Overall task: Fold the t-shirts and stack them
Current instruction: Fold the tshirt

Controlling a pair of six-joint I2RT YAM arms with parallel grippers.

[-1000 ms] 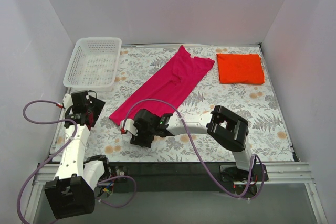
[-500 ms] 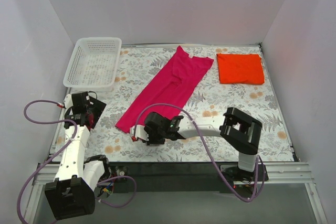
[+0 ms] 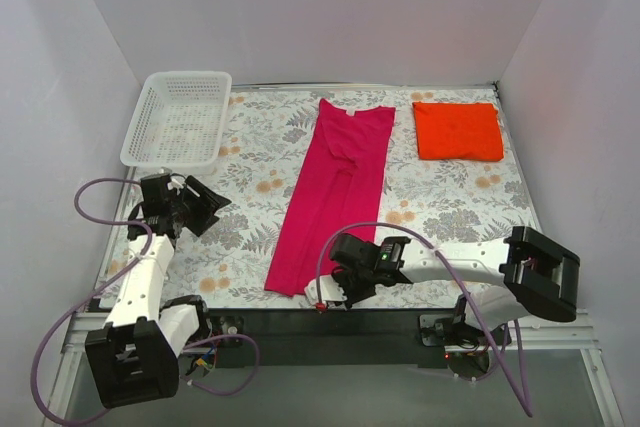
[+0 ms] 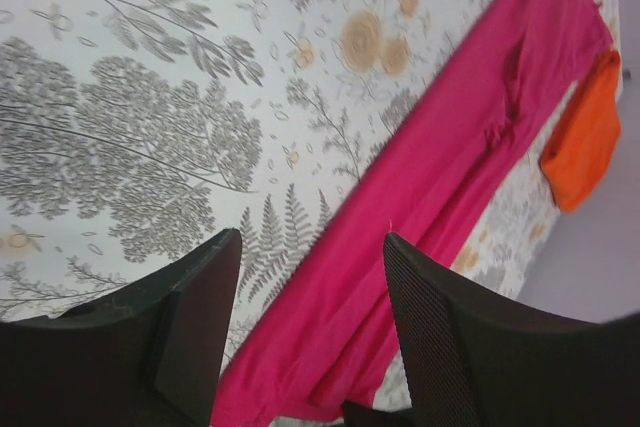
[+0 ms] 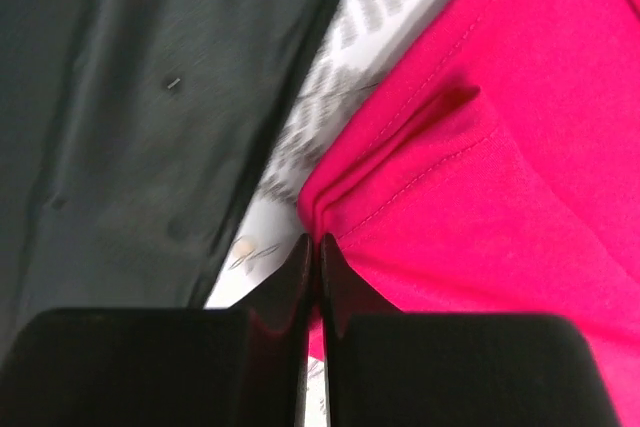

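Right claw [image 5: 312, 242] is pinching the hem of the magenta shirt [image 3: 335, 187], having swung it straight so it is stretching away ahead of the claw, likely ready for folding. Left claw [image 3: 205, 205] is hovering wide and empty off to the shirt's left.

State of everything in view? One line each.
magenta-pink t-shirt: folded lengthwise into a long strip, flat on the table, near hem corner pinched
orange-red t-shirt: folded into a rectangle, lying at the far right, untouched
white mesh basket: upright at the far left, nothing visible inside
left gripper: open, holding nothing, above the table
right gripper: shut on the magenta-pink t-shirt's near hem corner
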